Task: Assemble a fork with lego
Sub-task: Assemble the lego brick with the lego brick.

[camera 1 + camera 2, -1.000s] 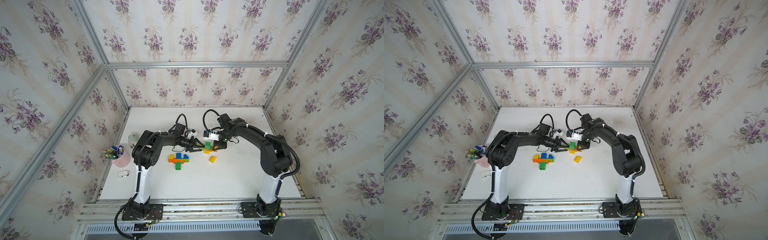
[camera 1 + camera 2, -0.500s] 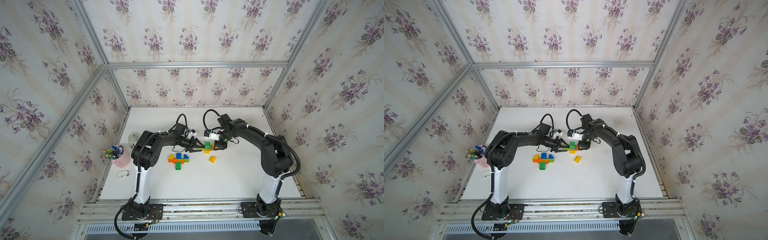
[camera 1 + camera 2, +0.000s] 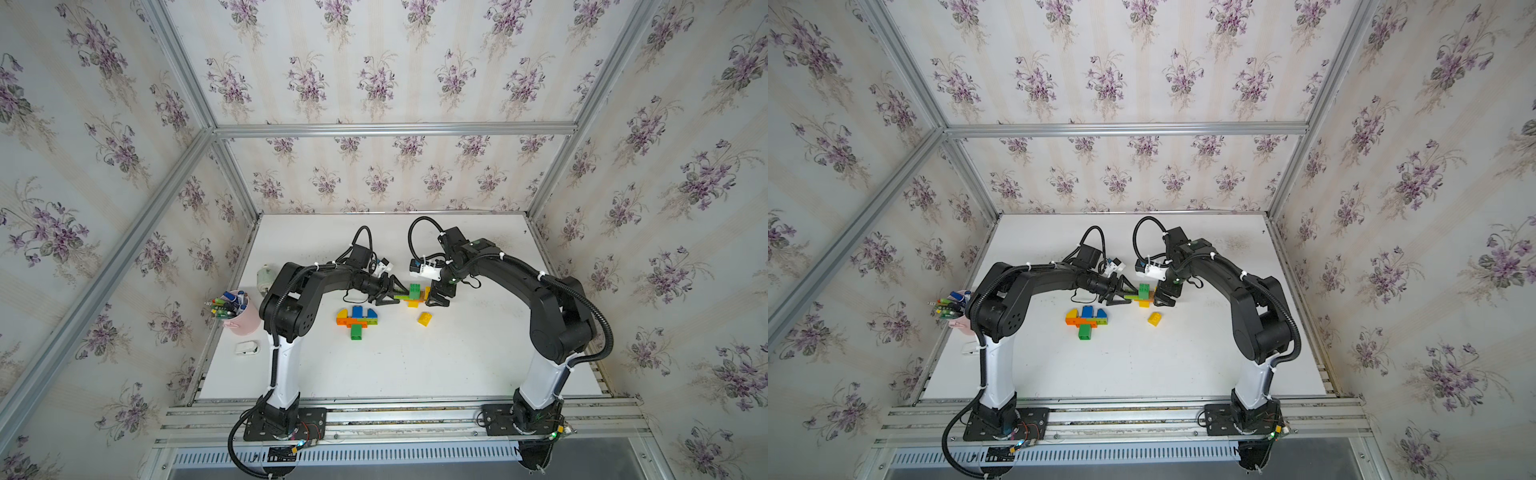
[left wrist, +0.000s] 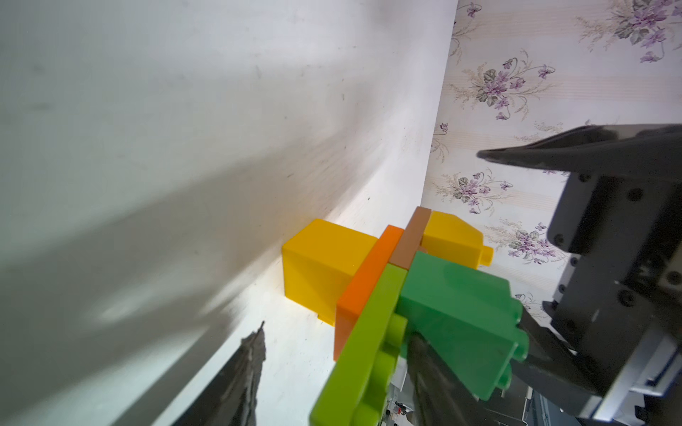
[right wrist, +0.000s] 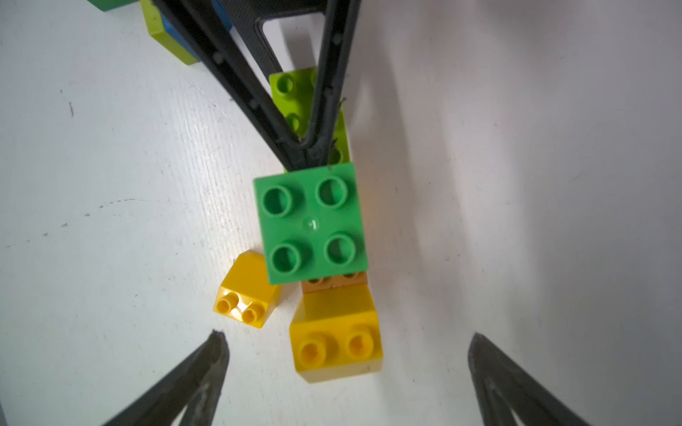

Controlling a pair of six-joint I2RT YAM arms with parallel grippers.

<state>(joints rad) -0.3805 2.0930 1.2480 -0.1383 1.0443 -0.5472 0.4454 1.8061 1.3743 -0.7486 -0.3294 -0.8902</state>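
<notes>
On the counter (image 3: 415, 365) a finished lego cluster (image 3: 356, 319) lies left. My left fingers (image 3: 390, 292), half spread, straddle the lime plate (image 4: 354, 354) to steady the centre stack (image 3: 412, 294). My right fingers (image 5: 347, 369) stand wide, freeing its yellow brick (image 5: 336, 339).

- Left arm (image 3: 307, 286) and right arm (image 3: 540, 291): black jointed links are rising from white lower columns on black base plates.
- Black corrugated cables are looping along both arms, fastened by white ties.
- White wrist camera housings are showing near each black, triangular-fingered gripper.
- A green light is glowing on the right arm.
</notes>
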